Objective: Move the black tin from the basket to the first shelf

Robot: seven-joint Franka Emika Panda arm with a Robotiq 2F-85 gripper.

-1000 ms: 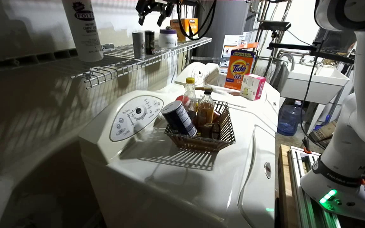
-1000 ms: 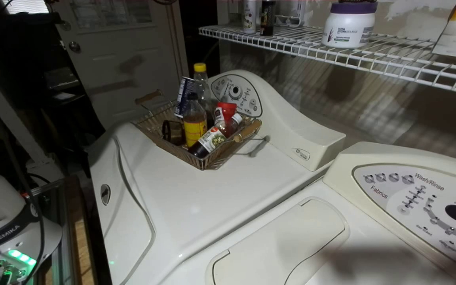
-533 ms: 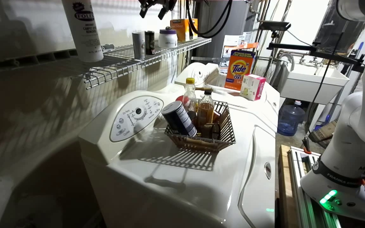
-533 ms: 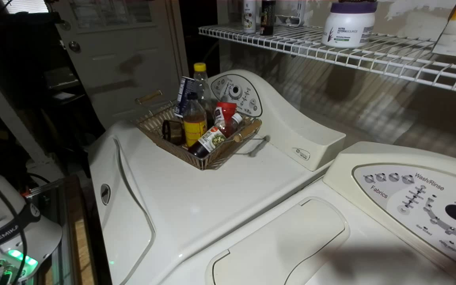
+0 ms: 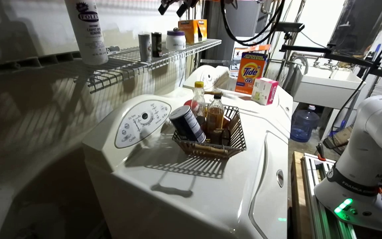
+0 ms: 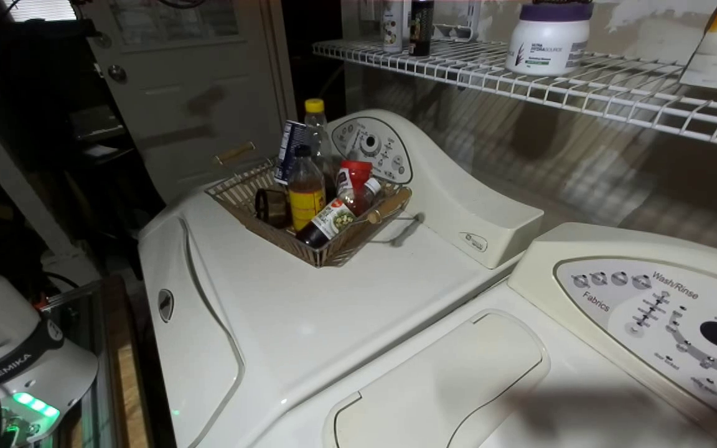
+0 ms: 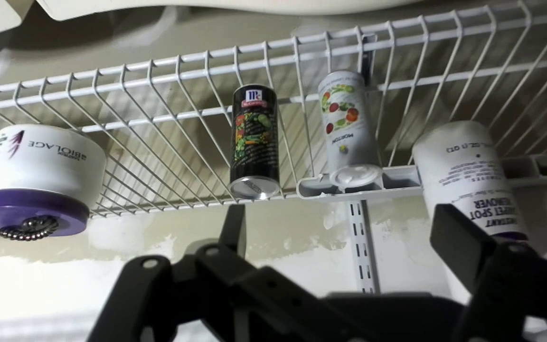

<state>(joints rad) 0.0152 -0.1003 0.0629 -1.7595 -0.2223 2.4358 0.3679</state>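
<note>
Tin is standing on end on the shelf, showing in wrist view & both exterior views. It's sitting btwn a jar & a pale can, closer to the latter. Tin is looking slim, cyl., mostly glossy blk, w/ thin silver rims; upper end is showing bare metal w/ dark print, too small to read. Lbl is carrying a white sq. w/ blue letters over a red McCormick band, then bright veg. pics in red, orange, green & yellow, then fine pale text, illegible. Whole lbl is running upside down: its logo is facing the opp. way up from print on jar & pale can. Gripper is holding its jaws wide apart; in an exterior view it's hanging at top edge of frame, higher than tin & apart from it. Basket is resting on the dryer, lower than shelf, carrying bottles & a dark can, the dark can tilting over the rim.
</note>
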